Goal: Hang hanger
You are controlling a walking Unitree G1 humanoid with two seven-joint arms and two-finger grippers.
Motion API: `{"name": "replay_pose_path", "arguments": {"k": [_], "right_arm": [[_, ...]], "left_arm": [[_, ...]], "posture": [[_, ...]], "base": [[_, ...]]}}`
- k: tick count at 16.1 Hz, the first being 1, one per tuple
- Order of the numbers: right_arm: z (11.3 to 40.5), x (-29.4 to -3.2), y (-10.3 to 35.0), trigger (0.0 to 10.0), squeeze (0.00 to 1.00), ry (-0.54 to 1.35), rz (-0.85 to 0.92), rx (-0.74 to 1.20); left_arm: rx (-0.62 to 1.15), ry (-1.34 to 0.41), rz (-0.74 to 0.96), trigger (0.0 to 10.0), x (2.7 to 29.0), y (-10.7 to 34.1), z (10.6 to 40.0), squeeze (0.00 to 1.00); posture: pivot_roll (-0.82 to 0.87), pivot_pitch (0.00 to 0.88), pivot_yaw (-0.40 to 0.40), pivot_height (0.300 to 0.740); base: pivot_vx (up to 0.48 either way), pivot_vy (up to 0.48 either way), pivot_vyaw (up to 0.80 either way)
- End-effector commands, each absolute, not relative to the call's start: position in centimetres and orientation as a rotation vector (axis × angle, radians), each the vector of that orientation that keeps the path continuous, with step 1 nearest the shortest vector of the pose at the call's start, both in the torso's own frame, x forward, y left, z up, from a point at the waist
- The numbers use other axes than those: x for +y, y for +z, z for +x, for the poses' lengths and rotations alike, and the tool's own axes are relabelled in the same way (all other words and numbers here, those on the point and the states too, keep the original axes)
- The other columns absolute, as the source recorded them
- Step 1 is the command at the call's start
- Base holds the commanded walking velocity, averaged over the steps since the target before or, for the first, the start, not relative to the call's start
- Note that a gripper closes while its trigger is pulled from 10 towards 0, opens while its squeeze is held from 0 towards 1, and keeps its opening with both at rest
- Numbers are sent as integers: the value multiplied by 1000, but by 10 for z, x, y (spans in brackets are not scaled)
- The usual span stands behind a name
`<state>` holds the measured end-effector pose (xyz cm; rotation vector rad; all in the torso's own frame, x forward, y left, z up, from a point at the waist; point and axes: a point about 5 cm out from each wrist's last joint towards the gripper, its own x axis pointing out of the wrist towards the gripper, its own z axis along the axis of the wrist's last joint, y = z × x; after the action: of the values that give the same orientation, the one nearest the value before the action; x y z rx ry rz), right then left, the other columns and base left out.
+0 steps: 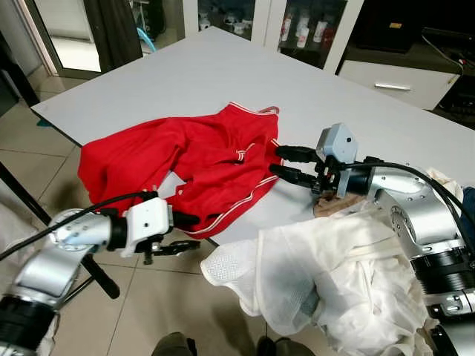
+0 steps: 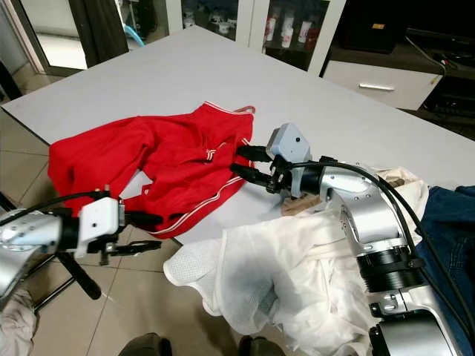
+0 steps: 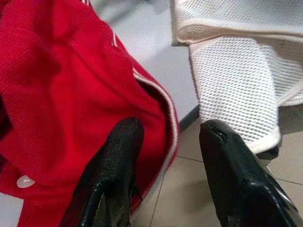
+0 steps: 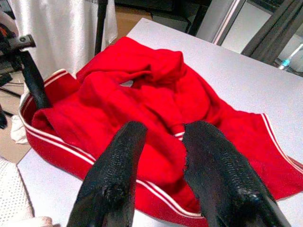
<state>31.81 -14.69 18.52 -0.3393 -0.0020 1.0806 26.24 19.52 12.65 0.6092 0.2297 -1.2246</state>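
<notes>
Red mesh fabric with white trim, one garment [image 1: 197, 167], lies crumpled on the pale grey surface [image 1: 223, 67] at the centre of the left eye frame, its lower edge hanging over the near rim. One white mesh garment [image 1: 312, 274] is heaped at the lower right, spilling off the surface toward the tiled floor [image 1: 185, 304]. The right tool [image 1: 286, 163] sits just right of centre with its two black fingers spread apart and nothing between them, tips at the red garment's right edge; the right wrist view shows those fingers [image 4: 116, 175] above the red cloth with a gap between them. The left tool [image 1: 182, 233] hangs at the lower left, below the surface edge, also released; its wrist view shows one finger [image 3: 116, 165] against the red hem and the white mesh beyond. The right eye view adds blue denim [image 2: 449, 222] at the far right. I cannot make out a hanger anywhere.
</notes>
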Motion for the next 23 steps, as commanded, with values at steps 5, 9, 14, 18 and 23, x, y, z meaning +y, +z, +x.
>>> {"name": "replay_pose_path", "arguments": {"k": [5, 9, 14, 18, 23], "right_arm": [[312, -136, 187, 10000, 0, 1077, -318, -37], [309, -135, 181, 10000, 0, 1067, -309, -22], [310, -134, 182, 10000, 0, 1058, -312, -18], [310, -134, 182, 10000, 0, 1058, -312, -18], [310, -134, 182, 10000, 0, 1058, -312, -18]], "left_arm": [[265, -1161, 634, 10000, 200, 122, 269, 0], [231, -1190, 646, 10000, 196, 123, 266, 0], [104, -1137, 572, 10000, 194, 139, 271, 0], [104, -1137, 572, 10000, 194, 139, 271, 0], [104, -1137, 572, 10000, 194, 139, 271, 0]], "posture": [[56, 85, 29, 740], [61, 97, 34, 740], [64, 100, 30, 740], [64, 100, 30, 740], [64, 100, 30, 740]], "base": [[0, 0, 0], [0, 0, 0], [0, 0, 0], [0, 0, 0], [0, 0, 0]]}}
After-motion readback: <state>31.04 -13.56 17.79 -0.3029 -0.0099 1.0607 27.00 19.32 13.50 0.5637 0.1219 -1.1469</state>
